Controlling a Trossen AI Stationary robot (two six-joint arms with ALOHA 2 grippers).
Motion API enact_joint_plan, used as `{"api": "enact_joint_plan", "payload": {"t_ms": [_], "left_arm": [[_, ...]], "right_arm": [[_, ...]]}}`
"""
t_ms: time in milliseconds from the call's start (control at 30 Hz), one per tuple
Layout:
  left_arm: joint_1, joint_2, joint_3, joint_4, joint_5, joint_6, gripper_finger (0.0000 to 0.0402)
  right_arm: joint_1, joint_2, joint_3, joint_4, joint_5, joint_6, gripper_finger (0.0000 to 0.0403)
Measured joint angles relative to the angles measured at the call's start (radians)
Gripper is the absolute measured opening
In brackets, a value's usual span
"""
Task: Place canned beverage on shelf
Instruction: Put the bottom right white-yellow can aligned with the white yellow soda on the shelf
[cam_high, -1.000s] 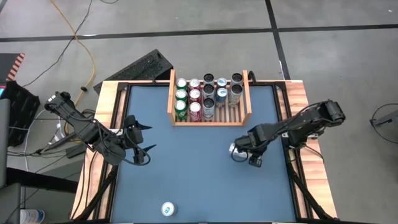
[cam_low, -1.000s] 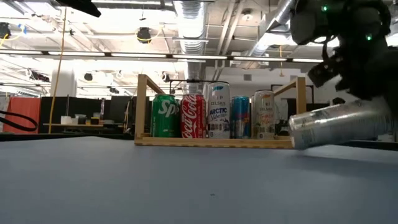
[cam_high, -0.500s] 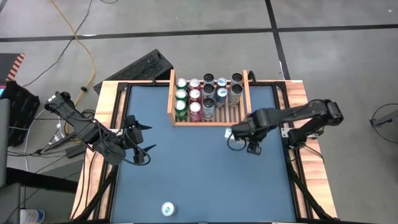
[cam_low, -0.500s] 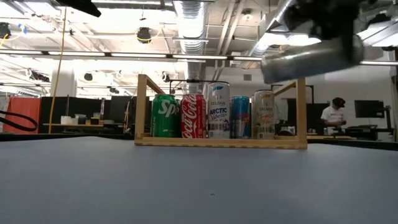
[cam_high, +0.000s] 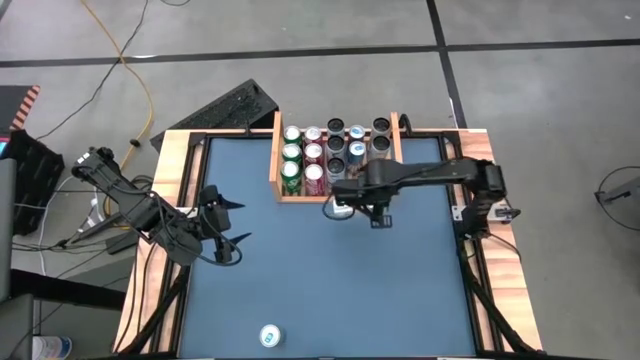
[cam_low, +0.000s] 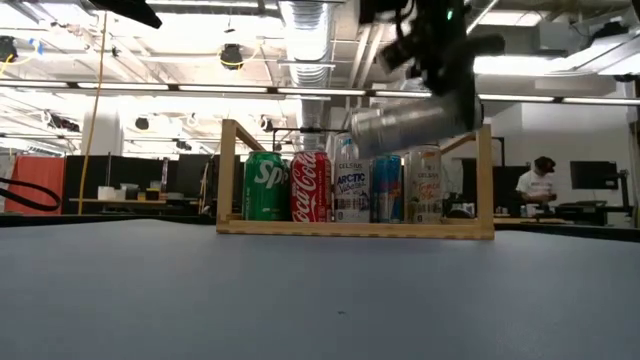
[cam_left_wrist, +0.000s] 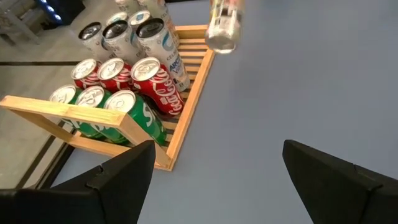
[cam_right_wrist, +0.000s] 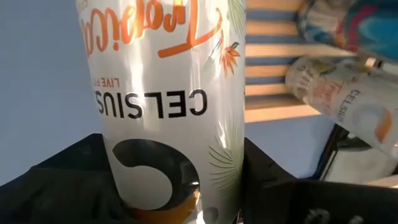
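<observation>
Transport is the step in hand: the right hand (cam_high: 352, 207) is gripping a silver Celsius can (cam_low: 412, 122) and carrying it on its side, well above the desk (cam_high: 330, 280), just in front of the shelf (cam_high: 396, 160). In the low view the can is hanging tilted over the shelf's front rail, its bottom end pointing toward the left arm's side. The shelf is holding rows of upright cans, green (cam_high: 291, 170) and red (cam_high: 313, 174) ones toward the left arm's side, with silver and blue ones beside them; bare slats are showing at the front of the columns on the right arm's side.

The left hand (cam_high: 228, 222) is waiting with its fingers spread wide, holding nothing, well apart over the desk's left part. One more can (cam_high: 270, 336) is standing at the desk's near edge.

Next, I judge, the right hand needs to turn the can upright, line it up over a free slot, and lower it without knocking its neighbours before letting go.
</observation>
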Motion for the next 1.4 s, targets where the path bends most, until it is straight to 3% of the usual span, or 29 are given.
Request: {"api": "enact_joint_plan", "payload": {"t_ms": [133,333,500,600,700,833,1000,1067,1400], "left_arm": [[0.0,0.0,0.0,-0.001,0.003,0.0,0.0341],[0.0,0.0,0.0,-0.001,0.002,0.018,0.0341],[0.0,0.0,0.0,-0.001,0.0,0.017,0.0341],[0.0,0.0,0.0,-0.001,-0.003,0.017,0.0341],[0.0,0.0,0.0,-0.001,-0.004,0.006,0.0341],[0.0,0.0,0.0,-0.001,-0.005,-0.009,0.0341],[0.0,0.0,0.0,0.0,-0.004,-0.014,0.0341],[0.0,0.0,0.0,0.0,-0.005,-0.014,0.0341],[0.0,0.0,0.0,0.002,-0.066,-0.015,0.0341]], "right_arm": [[-0.003,0.055,-0.037,0.0,0.011,-0.029,0.0038],[0.041,0.108,-0.045,0.003,0.144,-0.109,0.0038],[0.079,0.109,-0.046,0.001,0.194,-0.21,0.0038],[0.116,0.109,-0.046,0.005,0.325,-0.298,0.0038],[0.167,0.109,-0.046,0.002,0.541,-0.432,0.0038],[0.228,0.109,-0.046,0.002,0.742,-0.691,0.0042],[0.279,0.11,-0.052,0.008,0.783,-0.811,0.0044],[0.293,0.12,-0.075,0.011,0.863,-0.845,0.0045],[0.331,0.121,-0.341,0.17,1.093,-0.882,0.0046]]}}
